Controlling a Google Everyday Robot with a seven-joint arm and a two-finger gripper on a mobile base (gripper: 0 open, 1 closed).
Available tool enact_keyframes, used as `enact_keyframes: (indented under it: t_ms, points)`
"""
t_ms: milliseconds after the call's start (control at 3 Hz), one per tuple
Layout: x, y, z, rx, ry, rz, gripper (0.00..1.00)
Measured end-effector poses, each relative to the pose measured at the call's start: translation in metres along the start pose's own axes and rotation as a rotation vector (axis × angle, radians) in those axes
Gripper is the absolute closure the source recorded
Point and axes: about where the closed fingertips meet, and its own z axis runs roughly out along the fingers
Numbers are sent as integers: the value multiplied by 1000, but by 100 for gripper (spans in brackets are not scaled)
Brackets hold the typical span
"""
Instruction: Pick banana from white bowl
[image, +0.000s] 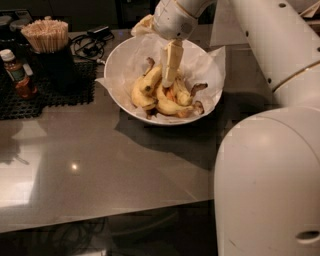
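Observation:
The white bowl (120, 82), lined with crinkled white paper, stands at the back middle of the grey counter. Several yellow bananas lie piled in it. A short plump banana (151, 80) lies at the upper left of the pile, and others with dark curled stem ends (197, 88) lie to the right and front. My gripper (169, 82) comes down from above into the middle of the pile, right beside the plump banana. It covers that banana's long stem. I cannot tell whether it touches a banana.
A black cup of wooden sticks (47, 40) and a brown sauce bottle (15, 75) stand on a black mat (55, 95) at the left. Cables (90, 42) lie to the left of the bowl. My white arm and body (270, 185) fill the right side.

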Motion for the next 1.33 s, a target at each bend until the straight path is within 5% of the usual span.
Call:
enact_keyframes:
  t_ms: [333, 667, 1333]
  points:
    - [16, 24, -1, -28, 198, 51, 0]
    - [36, 37, 17, -71, 263, 67, 0]
    - [31, 22, 19, -35, 243, 22, 0]
